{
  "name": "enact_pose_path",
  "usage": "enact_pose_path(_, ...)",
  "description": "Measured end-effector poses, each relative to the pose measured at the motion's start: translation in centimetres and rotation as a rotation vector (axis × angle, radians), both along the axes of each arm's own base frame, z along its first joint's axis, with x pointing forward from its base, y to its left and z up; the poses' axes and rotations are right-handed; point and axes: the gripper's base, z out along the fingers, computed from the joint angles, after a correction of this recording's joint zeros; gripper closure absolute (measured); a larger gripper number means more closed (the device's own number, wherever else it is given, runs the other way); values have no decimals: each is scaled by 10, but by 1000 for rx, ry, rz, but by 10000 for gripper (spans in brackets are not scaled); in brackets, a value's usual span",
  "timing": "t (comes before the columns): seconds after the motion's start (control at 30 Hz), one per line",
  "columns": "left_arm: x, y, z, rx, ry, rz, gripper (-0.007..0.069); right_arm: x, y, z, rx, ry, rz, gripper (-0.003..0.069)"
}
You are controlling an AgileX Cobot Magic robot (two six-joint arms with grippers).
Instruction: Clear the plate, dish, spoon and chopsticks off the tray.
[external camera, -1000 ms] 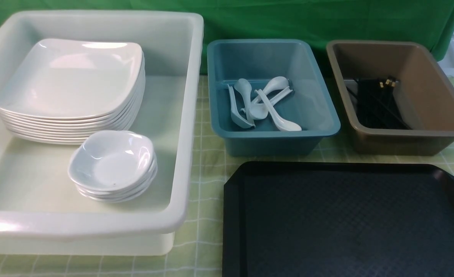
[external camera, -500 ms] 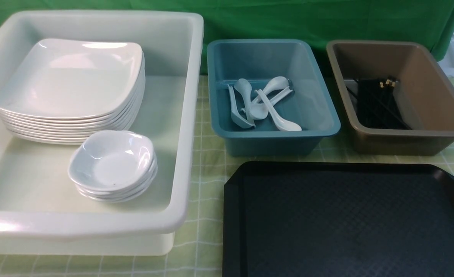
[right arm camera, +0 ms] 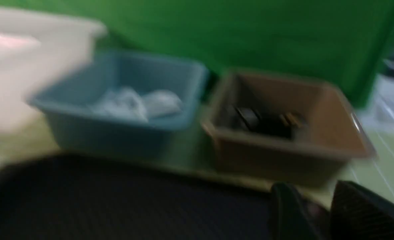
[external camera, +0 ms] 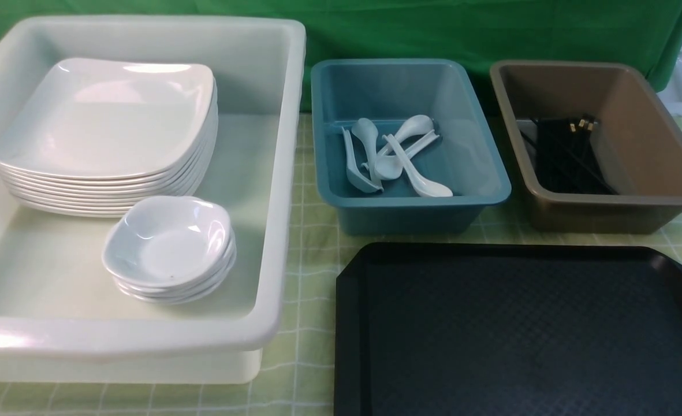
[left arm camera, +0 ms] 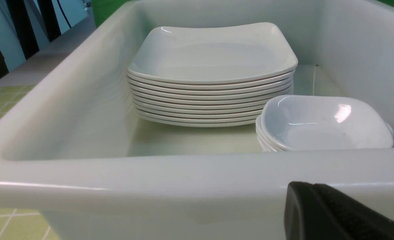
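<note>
tray (external camera: 520, 329): bare black surface, lying on the tabletop (external camera: 306, 231) in front of the teal bin (external camera: 473, 190) and brown bin (external camera: 635, 208)
plate (external camera: 110, 115): topping a stack in the white bin (external camera: 283, 173)
dish (external camera: 167, 240): topping a smaller stack beside it
spoon (external camera: 416, 173): among others in teal bin
chopsticks (external camera: 566, 153): in brown bin
left hand (left arm camera: 333, 213): closed, empty, near the white bin's rim
right hand (right arm camera: 317, 210): blurred, narrow gap between fingers, nothing held, over the tray

The right wrist view was smeared throughout, the right gripper (right arm camera: 320, 213) and tray (right arm camera: 116, 200) cut by its edge, while the left gripper (left arm camera: 337, 213) showed only as a cropped black corner.
</note>
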Motion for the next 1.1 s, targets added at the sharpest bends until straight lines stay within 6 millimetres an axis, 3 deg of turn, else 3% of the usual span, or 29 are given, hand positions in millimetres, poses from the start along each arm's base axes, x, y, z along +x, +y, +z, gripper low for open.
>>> enact_pose_path(0.03, 0, 0, 0, 0, 0, 0, 605, -3, -3, -14, -1, 52, -45, 424)
enact_pose_path(0.13, 0, 0, 0, 0, 0, 0, 605, -11, -6, -28, -16, 132, -108, 422)
enact_pose_path(1.1, 0, 0, 0, 4, -1, 1, 605, -14, -4, -31, 47, 148, -102, 422)
